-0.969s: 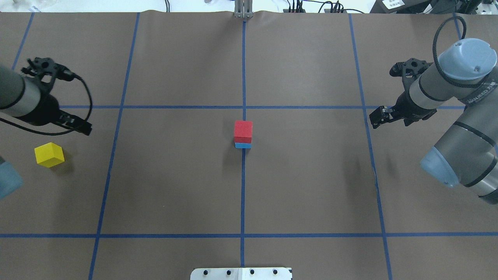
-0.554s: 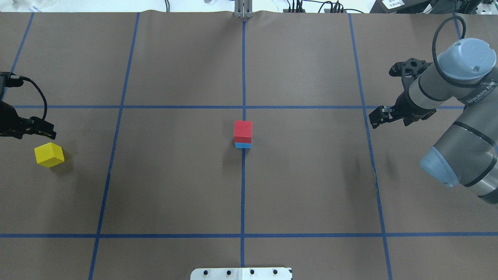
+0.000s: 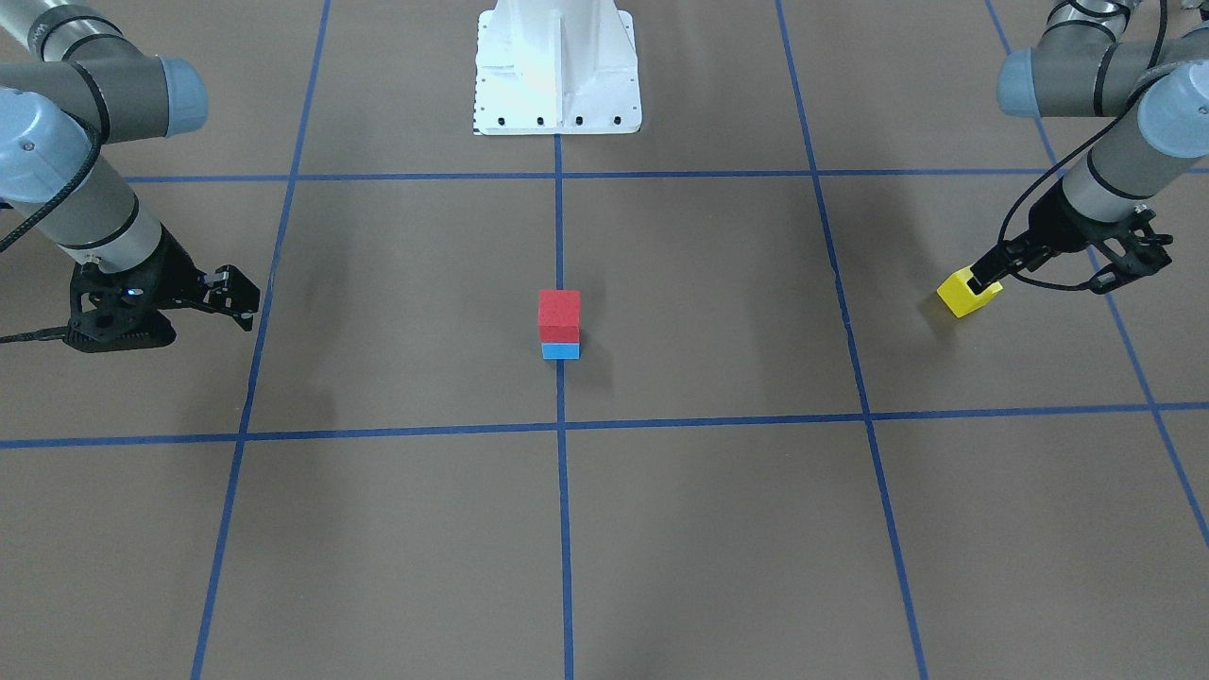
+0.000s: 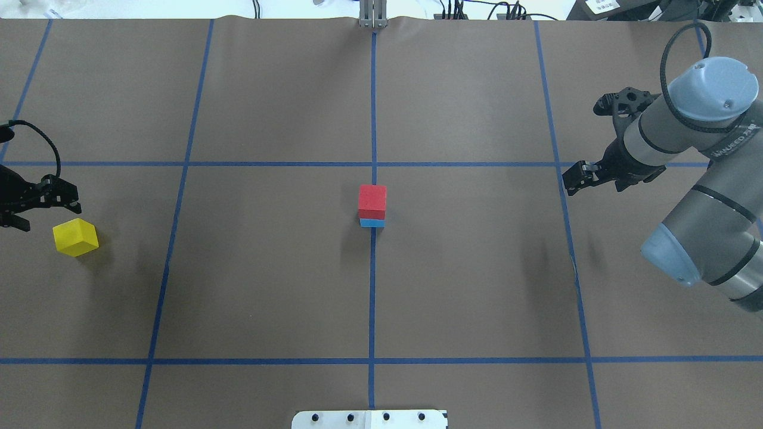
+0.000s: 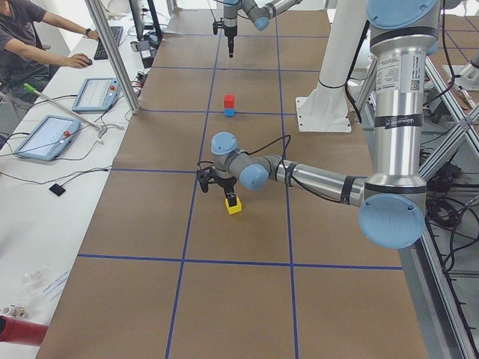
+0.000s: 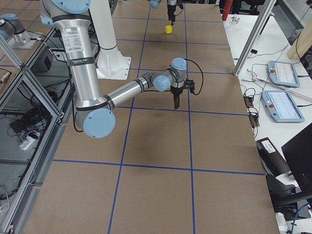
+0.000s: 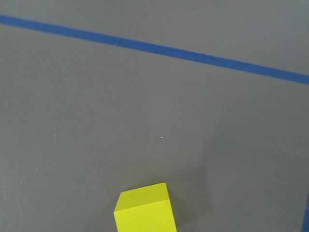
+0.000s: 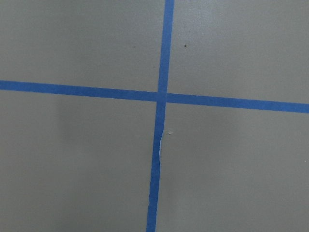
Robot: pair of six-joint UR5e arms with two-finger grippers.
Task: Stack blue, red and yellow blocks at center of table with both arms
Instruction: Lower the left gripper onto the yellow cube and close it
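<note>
Matt paper table cover (image 4: 268,286), matt yellow block (image 4: 76,237)

The tabletop (image 4: 268,286) is covered in brown paper and ruled into large rectangles by blue tape lines (image 4: 372,298). At its centre, on the middle line just to the robot's side of a crossing, the blue block (image 4: 372,223) lies flat on the paper — the red block (image 4: 372,198) sits squarely on top of it, clear of the paper. The yellow block (image 4: 76,237) rests on the tabletop far off toward the robot's left end, turned corner-on to the grid — well apart from the pair. The white base plate (image 3: 557,66) stands at the robot-side edge, on the middle line.
</note>
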